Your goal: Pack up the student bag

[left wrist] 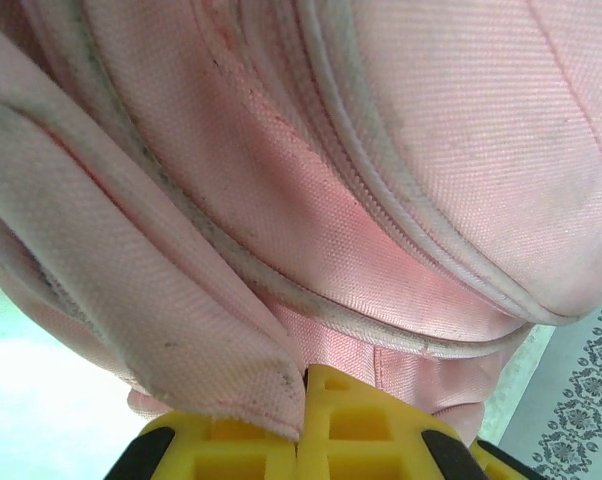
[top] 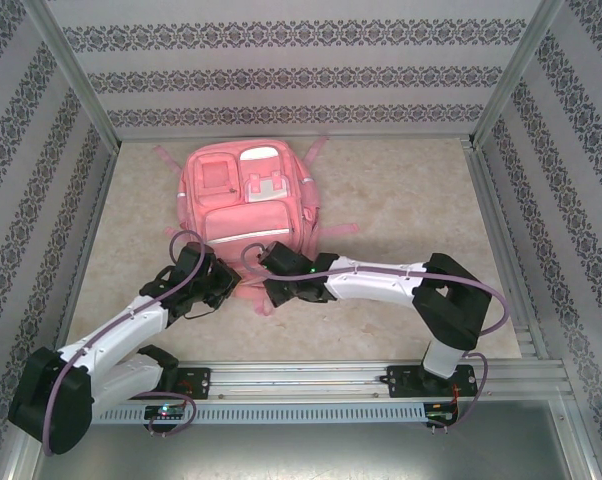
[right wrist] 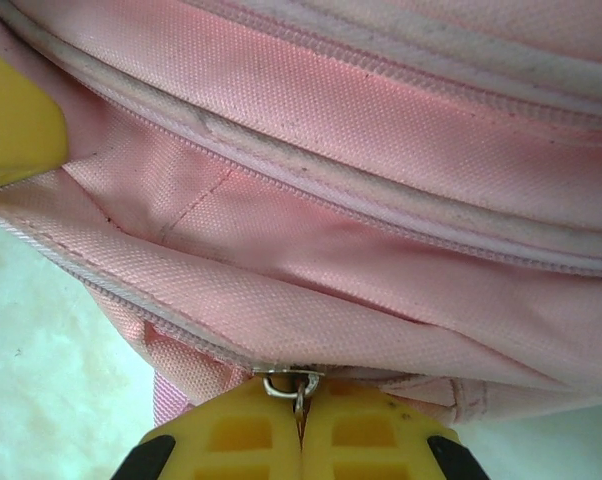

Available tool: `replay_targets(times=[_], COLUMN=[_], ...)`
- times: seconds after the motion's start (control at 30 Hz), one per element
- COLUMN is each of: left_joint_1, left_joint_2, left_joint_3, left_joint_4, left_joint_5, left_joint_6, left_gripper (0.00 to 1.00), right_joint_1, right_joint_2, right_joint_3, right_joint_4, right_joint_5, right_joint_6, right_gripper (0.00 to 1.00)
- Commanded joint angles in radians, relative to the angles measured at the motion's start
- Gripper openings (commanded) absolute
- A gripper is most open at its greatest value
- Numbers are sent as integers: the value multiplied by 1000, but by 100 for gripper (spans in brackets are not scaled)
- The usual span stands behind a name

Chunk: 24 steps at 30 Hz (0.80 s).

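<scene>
The student bag (top: 243,200), a large pink backpack, lies flat on the table with its front pockets facing up. Both grippers sit at its near edge. My left gripper (top: 231,288) is shut on a fold of the bag's pink fabric (left wrist: 181,300), which is pinched between the yellow fingers (left wrist: 361,420). My right gripper (top: 273,288) is shut on a small metal zipper pull (right wrist: 299,385) at the end of a zip line along the bag's edge (right wrist: 131,300). A yellow finger of the left gripper (right wrist: 11,110) shows at the upper left of the right wrist view.
Patterned walls (top: 301,75) and aluminium posts (top: 76,80) enclose the beige table (top: 411,200). Bare table lies to the right of the bag. A metal rail (top: 311,385) with both arm bases runs along the near edge. The bag's straps (top: 316,150) splay out at its far end.
</scene>
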Motion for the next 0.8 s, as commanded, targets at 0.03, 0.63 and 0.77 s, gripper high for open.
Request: replay_targets(times=[0.03, 0.63, 0.77], left_joint_1=[23, 24, 26], left_joint_2=[-36, -9, -4], left_joint_3=[56, 71, 67], left_joint_4=[-80, -61, -49], left_joint_5=[-66, -56, -48], left_joint_6=[81, 131, 128], left_gripper=[0, 0, 0], right_joint_1=[-36, -35, -30], right_joint_2=[-28, -10, -25], right_joint_3=[-19, -52, -120], right_joint_4=[-75, 4, 118], right_joint_5=[30, -13, -1], right_joint_6=[-69, -104, -76], right_gripper=[0, 11, 15])
